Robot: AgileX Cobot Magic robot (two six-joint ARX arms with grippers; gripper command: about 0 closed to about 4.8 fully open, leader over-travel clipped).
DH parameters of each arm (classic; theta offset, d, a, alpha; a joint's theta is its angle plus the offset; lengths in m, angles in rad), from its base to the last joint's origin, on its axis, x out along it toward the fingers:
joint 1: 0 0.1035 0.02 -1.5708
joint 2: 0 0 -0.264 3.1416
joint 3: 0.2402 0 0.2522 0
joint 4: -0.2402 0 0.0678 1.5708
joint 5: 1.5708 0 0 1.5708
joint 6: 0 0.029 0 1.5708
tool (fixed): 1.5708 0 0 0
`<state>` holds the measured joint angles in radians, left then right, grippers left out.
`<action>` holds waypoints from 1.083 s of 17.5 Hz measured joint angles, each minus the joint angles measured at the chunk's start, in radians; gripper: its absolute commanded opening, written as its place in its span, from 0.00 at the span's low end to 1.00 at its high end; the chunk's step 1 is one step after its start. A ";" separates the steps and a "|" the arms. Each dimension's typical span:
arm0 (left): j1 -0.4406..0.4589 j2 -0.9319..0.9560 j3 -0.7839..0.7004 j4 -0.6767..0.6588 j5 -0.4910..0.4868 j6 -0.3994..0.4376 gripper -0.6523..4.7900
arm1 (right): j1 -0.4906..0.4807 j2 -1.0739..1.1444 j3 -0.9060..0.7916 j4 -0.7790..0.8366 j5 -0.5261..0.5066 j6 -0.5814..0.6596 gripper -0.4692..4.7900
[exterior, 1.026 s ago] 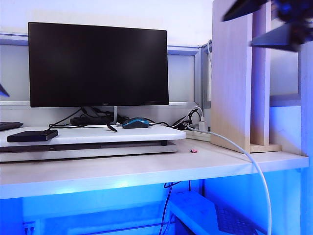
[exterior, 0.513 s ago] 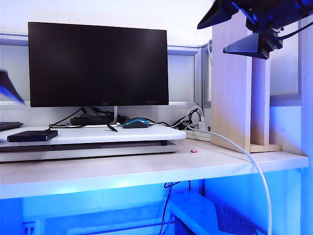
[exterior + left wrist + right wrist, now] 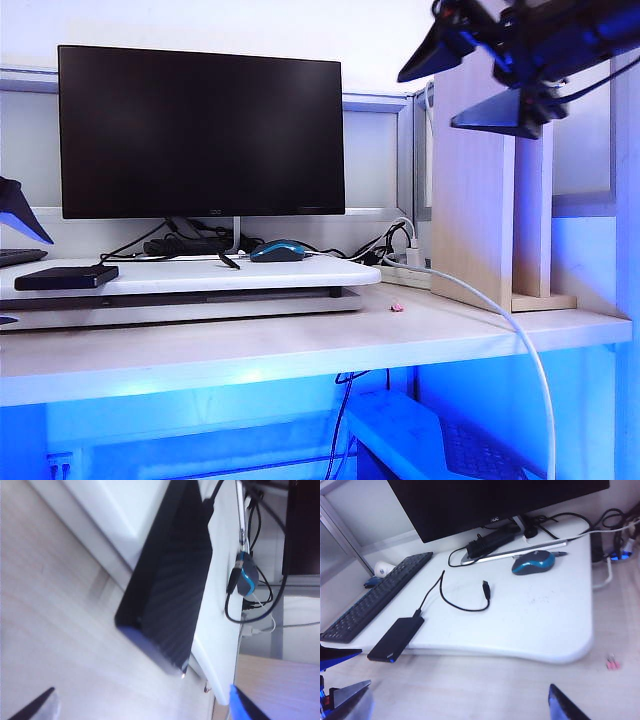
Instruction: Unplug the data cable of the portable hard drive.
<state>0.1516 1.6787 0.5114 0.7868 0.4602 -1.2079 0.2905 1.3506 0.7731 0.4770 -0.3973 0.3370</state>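
Portable hard drive [image 3: 66,277] sat at the near left corner of the white riser [image 3: 300,272], data cable [image 3: 451,598] still plugged into its far end and looping off to a loose plug lying on the riser; so nothing unplugged yet lol; what changed over the last second was the arms: the right gripper [image 3: 470,80] dropped in from the top right of the exterior view and pushed further left, now hanging high above the desk, well apart from the drive; the left gripper [image 3: 15,210] crept in at the left edge, just above and beside the drive; I'd call that an approach, with the left closing in first; both had their fingers spread wide, grasping nothing; the left wrist view looked across at the drive [image 3: 170,587] at a shallow angle, so that gripper [image 3: 142,707] was nearly side-on.
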 measured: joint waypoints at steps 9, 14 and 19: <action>0.000 0.129 0.143 0.001 0.026 0.000 1.00 | 0.059 0.095 0.093 0.011 -0.006 -0.001 1.00; 0.000 0.196 0.197 0.002 0.025 0.000 1.00 | 0.067 0.124 0.101 0.012 -0.003 -0.001 1.00; 0.000 0.202 0.205 0.003 0.003 0.002 1.00 | 0.069 0.150 0.102 0.032 -0.004 -0.001 1.00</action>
<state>0.1513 1.8809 0.7162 0.7895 0.4637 -1.2064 0.3592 1.5005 0.8753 0.5087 -0.4011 0.3363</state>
